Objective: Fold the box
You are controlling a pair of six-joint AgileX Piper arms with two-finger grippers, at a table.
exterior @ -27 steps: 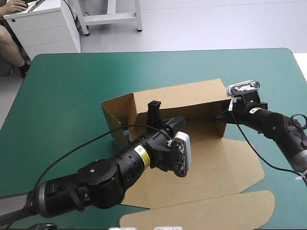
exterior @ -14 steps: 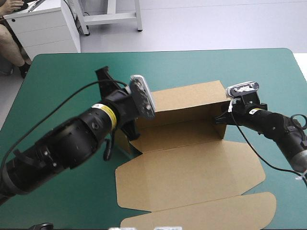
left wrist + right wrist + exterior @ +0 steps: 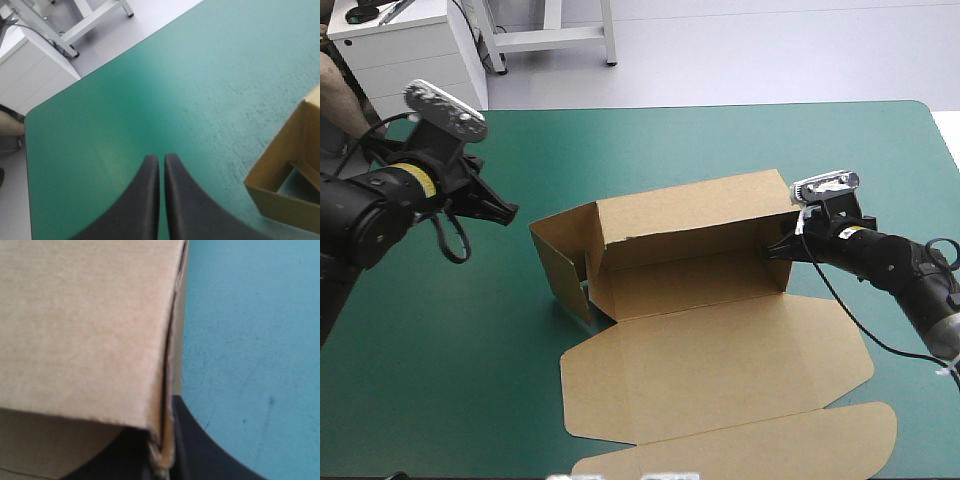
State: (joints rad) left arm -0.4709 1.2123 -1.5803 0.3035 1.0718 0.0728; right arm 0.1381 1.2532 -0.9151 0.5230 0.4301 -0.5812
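Teal-green cover (image 3: 720, 140) fills the table under both arms. We begin at the right gripper (image 3: 772, 250), which is clamped on the box (image 3: 700, 300). Only the right wrist view shows us how: the edge of the upright brown board runs down between the black fingers (image 3: 200, 450), one on each face. In the high view we see that arm reach in low from the right, its tip at the right end of the raised back wall.

The left gripper (image 3: 161, 159) has its fingers pressed together on nothing, above bare cover. Its arm is near the table's far left corner, well apart from the box, with the tip aimed toward it. The left wrist view gives us the box's left end wall from outside, with a strip of board inside it.

We find the box mid-table, a little right of centre. Its back wall and left end wall are raised, and its wide panels lie flat toward the near edge.
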